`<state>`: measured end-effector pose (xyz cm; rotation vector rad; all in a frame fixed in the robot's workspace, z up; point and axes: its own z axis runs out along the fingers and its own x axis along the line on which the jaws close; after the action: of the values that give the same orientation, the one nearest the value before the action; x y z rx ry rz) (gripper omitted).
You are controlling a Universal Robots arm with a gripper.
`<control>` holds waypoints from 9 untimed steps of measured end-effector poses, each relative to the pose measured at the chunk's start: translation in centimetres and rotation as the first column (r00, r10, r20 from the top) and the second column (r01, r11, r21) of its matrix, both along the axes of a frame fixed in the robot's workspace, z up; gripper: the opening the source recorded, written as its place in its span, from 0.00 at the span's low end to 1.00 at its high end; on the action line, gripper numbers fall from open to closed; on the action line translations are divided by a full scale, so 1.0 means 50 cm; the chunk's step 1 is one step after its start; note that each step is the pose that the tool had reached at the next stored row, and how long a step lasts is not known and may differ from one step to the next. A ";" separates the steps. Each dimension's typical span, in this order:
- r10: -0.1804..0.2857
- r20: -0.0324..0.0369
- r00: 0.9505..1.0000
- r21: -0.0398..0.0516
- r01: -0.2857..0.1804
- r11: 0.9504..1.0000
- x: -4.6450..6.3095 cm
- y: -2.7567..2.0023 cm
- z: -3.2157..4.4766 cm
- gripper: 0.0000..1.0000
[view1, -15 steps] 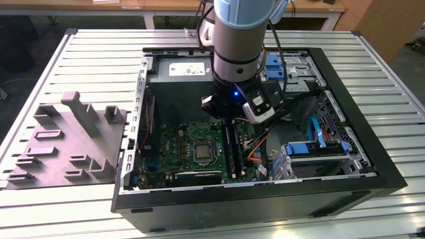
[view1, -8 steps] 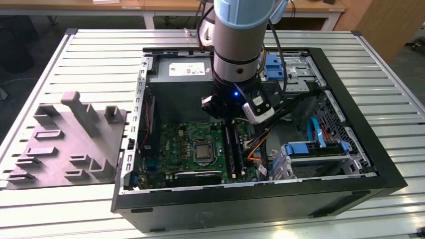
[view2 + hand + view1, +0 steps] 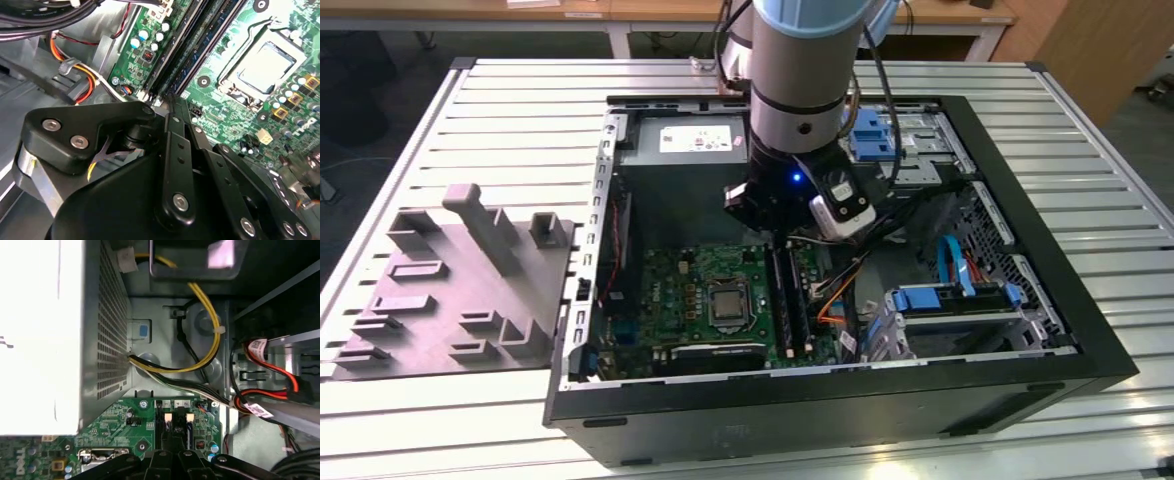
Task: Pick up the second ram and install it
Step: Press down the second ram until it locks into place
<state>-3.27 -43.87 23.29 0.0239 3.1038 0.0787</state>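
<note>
A slatted metal table (image 3: pixel 467 120) is filling the foreground — wooden desks (image 3: pixel 654 12) are running across at twelve o'clock, dark floor (image 3: pixel 360 90) showing at ten.

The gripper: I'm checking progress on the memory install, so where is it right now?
In the exterior view the gripper hangs inside the open computer case, right over the far end of the long black memory slots, beside the CPU socket.

Note your arm (image 3: pixel 790 75), a thick silver cylinder capped by a pale blue ring, trailing black cables to a black wrist lit by one small blue light beside a silver-grey module, while both wrist views show your gripper's (image 3: pixel 172 102) matte black linkage bars pinned with round silver screws.
</note>
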 end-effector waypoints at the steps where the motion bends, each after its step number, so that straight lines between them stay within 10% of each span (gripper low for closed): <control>1: 0.000 0.000 1.000 0.000 0.000 1.000 0.000 0.0000 0.006 0.10; 9: 0.000 0.000 1.000 0.000 0.000 1.000 0.000 -0.0007 0.027 0.10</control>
<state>-3.27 -43.91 24.61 0.0237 3.1038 0.0788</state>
